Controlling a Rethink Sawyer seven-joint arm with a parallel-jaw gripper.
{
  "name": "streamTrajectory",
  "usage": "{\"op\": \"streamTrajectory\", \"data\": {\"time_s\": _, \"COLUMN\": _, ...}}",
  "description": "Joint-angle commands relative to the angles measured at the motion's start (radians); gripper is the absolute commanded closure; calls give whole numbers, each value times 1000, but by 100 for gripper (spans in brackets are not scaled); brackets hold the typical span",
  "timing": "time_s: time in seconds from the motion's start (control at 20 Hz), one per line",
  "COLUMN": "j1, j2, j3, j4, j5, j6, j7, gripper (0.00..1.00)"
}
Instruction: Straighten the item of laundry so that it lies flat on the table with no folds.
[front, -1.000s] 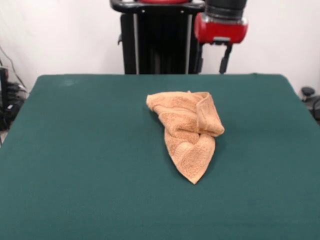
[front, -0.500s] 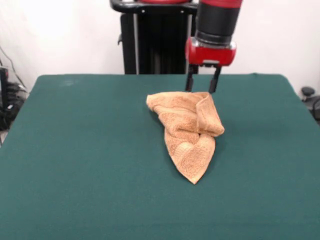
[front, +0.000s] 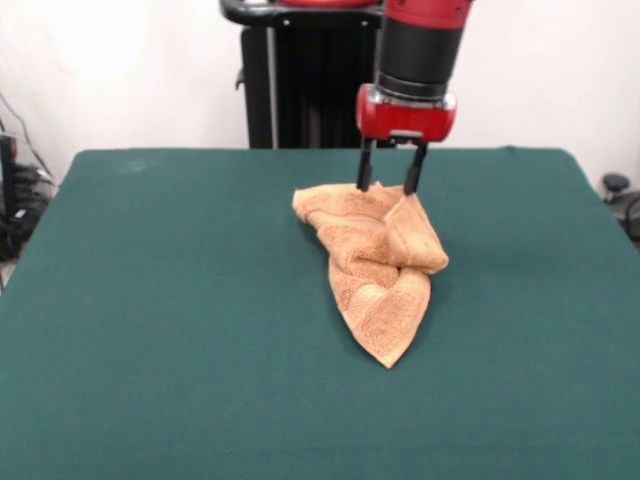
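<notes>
A plain white wall (front: 120, 70) stands behind, with dark cables and equipment (front: 15, 200) at the left edge.

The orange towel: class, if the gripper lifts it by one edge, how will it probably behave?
The towel lies crumpled in soft folds, so it would probably droop and unfold rather than hold shape. Its terry pile on the felt-like table suggests dragging, not sliding. The open gripper should lift it easily.

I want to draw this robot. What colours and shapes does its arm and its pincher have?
The arm is a thick round tube: red at the top, black in the middle. Below sits a wide red block with a thin pale stripe along its top. The gripper is two slim, straight black fingers hanging from that block. No cables or writing show on it.
</notes>
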Motion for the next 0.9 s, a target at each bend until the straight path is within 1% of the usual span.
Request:
{"op": "streamTrajectory", "data": {"time_s": 0.05, "j1": -5, "j2": 73, "j3": 60, "j4": -68, "j5": 25, "j6": -60, "j7": 189, "gripper": 0}}
{"op": "streamTrajectory", "data": {"time_s": 0.15, "j1": -17, "j2": 101, "j3": 81, "j4": -79, "j5": 28, "j6": -85, "j7": 194, "gripper": 0}}
{"op": "streamTrajectory", "data": {"time_s": 0.3, "j1": -92, "j2": 146, "j3": 186, "j4": -71, "j5": 23, "j6": -131, "j7": 191, "gripper": 0}}
{"op": "streamTrajectory", "data": {"time_s": 0.35, "j1": -93, "j2": 150, "j3": 191, "j4": -71, "j5": 24, "j6": -136, "j7": 195, "gripper": 0}}
{"op": "streamTrajectory", "data": {"time_s": 0.5, "j1": -110, "j2": 142, "j3": 227, "j4": -68, "j5": 27, "j6": -120, "j7": 188, "gripper": 0}}
{"op": "streamTrajectory", "data": {"time_s": 0.75, "j1": -177, "j2": 121, "j3": 346, "j4": -48, "j5": 31, "j6": -69, "j7": 169, "gripper": 0}}
{"op": "streamTrajectory", "data": {"time_s": 0.9, "j1": -185, "j2": 87, "j3": 366, "j4": -35, "j5": 47, "j6": -21, "j7": 173, "gripper": 0}}
